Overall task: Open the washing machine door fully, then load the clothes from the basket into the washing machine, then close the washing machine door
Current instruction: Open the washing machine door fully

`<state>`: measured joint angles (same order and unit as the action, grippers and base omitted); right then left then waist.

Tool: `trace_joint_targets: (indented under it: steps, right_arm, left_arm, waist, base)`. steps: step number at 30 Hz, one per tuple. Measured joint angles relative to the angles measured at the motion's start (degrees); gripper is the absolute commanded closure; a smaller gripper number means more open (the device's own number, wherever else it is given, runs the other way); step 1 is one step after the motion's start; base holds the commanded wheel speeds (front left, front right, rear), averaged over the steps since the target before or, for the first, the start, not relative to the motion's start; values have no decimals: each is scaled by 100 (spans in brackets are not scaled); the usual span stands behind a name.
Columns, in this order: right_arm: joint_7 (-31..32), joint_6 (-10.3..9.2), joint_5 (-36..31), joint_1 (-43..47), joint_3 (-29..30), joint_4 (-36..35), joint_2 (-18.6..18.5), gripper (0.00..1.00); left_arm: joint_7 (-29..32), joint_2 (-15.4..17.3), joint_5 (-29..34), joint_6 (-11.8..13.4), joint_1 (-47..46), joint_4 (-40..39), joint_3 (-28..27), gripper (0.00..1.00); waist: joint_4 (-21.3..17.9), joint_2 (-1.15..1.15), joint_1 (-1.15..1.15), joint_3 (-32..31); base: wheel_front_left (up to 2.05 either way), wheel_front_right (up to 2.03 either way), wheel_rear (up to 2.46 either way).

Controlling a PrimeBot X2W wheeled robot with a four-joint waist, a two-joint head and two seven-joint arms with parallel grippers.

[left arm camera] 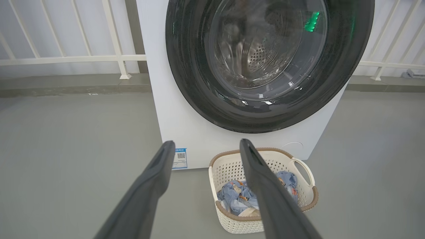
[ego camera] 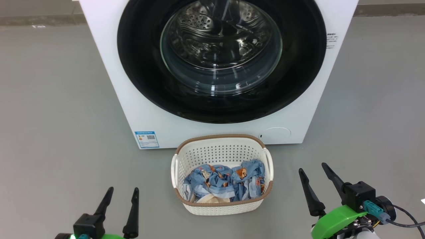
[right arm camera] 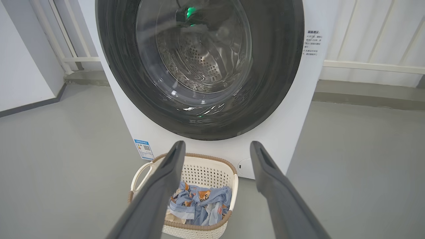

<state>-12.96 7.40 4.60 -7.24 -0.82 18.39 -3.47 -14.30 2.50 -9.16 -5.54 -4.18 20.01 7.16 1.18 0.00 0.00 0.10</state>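
The white washing machine [ego camera: 109, 66] stands straight ahead, its round glossy black door [ego camera: 142, 79] lying flat against the front with the steel drum visible through the glass bowl. On the floor before it sits the cream perforated basket [ego camera: 221, 151], holding light blue printed clothes [ego camera: 225, 182] and a cream-white piece [ego camera: 212, 199]. My left gripper [ego camera: 123, 192] is open at the lower left, apart from the basket. At the lower right my right gripper [ego camera: 313, 172] is open too, holding nothing. The basket [left arm camera: 229, 166] and door [left arm camera: 189, 83] appear in the left wrist view, and the basket [right arm camera: 206, 169] in the right.
Grey floor [ego camera: 49, 116] spreads on both sides of the machine. A blue label sticker [ego camera: 147, 139] and a round flap [ego camera: 275, 134] sit low on its front. White railing [left arm camera: 66, 59] and a low kerb run behind the machine. A white wall [right arm camera: 20, 66] lies at far left.
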Motion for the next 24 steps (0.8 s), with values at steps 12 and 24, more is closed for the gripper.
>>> trace_joint_targets:
  steps: [12, 24]
  right_arm:
    - [0, 0, 16, 1, 32, -34, 18, 0]
    - [0, 0, 16, 1, 62, -47, 16, 0]
  left_arm:
    - [0, -19, 1, 1, -53, -3, -2, 0]
    - [0, -29, 43, 1, -90, -33, -12, 0]
  waist:
    - [-19, 0, 0, 34]
    - [-11, 0, 0, 67]
  base:
    - [58, 58, -116]
    - [119, 119, -237]
